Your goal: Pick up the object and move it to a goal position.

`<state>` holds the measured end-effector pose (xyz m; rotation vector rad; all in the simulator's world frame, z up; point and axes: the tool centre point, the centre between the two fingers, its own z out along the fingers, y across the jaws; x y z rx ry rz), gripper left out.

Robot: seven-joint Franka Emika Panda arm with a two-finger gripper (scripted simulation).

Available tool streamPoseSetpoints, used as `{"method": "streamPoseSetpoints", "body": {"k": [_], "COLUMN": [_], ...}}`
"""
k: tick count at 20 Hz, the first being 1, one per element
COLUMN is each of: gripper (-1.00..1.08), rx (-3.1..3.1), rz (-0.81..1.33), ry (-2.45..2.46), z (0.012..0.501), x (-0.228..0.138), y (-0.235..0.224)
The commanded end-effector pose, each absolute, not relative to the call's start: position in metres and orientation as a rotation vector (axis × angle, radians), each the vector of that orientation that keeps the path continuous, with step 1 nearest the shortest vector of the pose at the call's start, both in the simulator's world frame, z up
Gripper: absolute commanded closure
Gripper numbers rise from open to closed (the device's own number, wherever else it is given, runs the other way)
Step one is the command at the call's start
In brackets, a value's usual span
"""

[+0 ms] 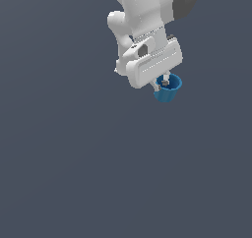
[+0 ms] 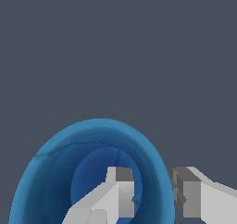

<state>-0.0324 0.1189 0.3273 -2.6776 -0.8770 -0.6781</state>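
Blue and hollow, the small cup (image 1: 168, 89) is held at its rim by the white gripper (image 1: 164, 84) near the upper middle of the exterior view, against a plain dark grey ground (image 1: 74, 158). In the wrist view, one of the fingers (image 2: 121, 193) is seen inside the cup (image 2: 55, 172), the other finger (image 2: 187, 195) just outside its wall, so that the wall is pinched between them. No support is seen touching the cup's narrower base.
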Motion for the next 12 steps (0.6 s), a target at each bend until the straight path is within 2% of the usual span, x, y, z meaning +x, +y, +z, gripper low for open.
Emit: {"method": "streamPoseSetpoints", "body": {"k": [1,12], "gripper": [1.08,1.08], "rx": [-2.676,-2.672], "rz": [-0.683,-0.686], "ry": [-0.877,-0.874], "z": [0.346,0.403], "x": [-0.041,-0.068], "y": [0.126,0.144]}}
